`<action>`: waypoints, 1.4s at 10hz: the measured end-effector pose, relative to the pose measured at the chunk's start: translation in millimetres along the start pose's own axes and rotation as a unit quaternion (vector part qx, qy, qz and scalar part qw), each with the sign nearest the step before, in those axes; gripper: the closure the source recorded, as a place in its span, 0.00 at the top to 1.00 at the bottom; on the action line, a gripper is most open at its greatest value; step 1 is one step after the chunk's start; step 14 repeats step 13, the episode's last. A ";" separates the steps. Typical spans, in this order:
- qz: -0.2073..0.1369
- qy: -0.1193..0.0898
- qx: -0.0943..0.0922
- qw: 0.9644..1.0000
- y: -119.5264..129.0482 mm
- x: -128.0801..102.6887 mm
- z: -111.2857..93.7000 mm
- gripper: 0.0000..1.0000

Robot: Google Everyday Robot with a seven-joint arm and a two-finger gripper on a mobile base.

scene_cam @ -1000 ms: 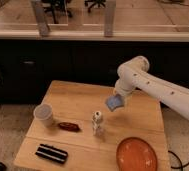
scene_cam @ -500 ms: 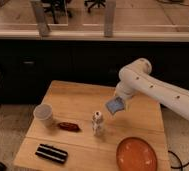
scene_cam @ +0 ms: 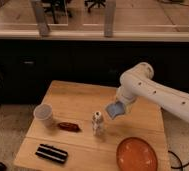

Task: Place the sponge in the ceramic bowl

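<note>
**Camera view, the only one, looking down on the table from its near side**

- Table [scene_cam: 80, 95]: pale wood with a planked top. It stands in front of a dark cabinet front [scene_cam: 63, 60].
- Arm [scene_cam: 160, 96]: white. It comes in from the right edge, rises to a rounded elbow right of centre, then turns down toward the table top.
- Gripper [scene_cam: 118, 106]: sits at the arm's lower end, over the right half of the table. It is clamped on the sponge, and its tips are mostly hidden behind the pad.
- Sponge [scene_cam: 115, 110]: a blue-grey pad held tilted in the air, off the wood. It lies up and to the left of the bowl, well apart from it, and near the bottle, up and to its right.
- Bowl [scene_cam: 137, 154]: orange-red, round and shallow. It rests on the table at the near right corner.
- Cup [scene_cam: 43, 114]: pale grey-white and upright, on the left side of the table.
- Red item [scene_cam: 68, 126]: dark red and oblong, lying flat between the cup and the bottle. What it is cannot be told.
- Bottle [scene_cam: 97, 123]: small, white and upright, near the middle of the table.
- Block [scene_cam: 51, 153]: black and ribbed, lying flat near the front left corner, in front of the cup.
- Cable [scene_cam: 180, 162]: black, on the floor at the lower right.
- Ledge [scene_cam: 88, 34]: pale, running across behind the cabinet, with two grey posts standing on it.
</note>
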 end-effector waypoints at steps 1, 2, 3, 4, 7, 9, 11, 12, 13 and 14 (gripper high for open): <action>0.003 -0.001 0.001 1.000 2.8 -3.0 -0.3 0.03; 0.008 -0.002 0.001 1.000 8.9 -4.5 -0.9 0.03; 0.013 -0.001 0.001 1.000 13.7 -5.9 -1.2 0.03; 0.019 -0.002 0.002 1.000 22.0 -8.4 -1.5 0.03; 0.032 -0.004 0.003 0.999 36.6 -11.3 -2.6 0.03; 0.041 -0.004 0.003 0.999 47.3 -15.9 -3.0 0.03; 0.048 -0.004 0.003 0.999 59.1 -18.3 -4.2 0.03; 0.051 -0.004 0.003 0.999 61.4 -19.4 -3.1 0.03; 0.056 -0.005 0.004 0.998 64.6 -22.5 -2.7 0.03; 0.056 -0.005 0.004 0.998 64.6 -22.5 -2.7 0.03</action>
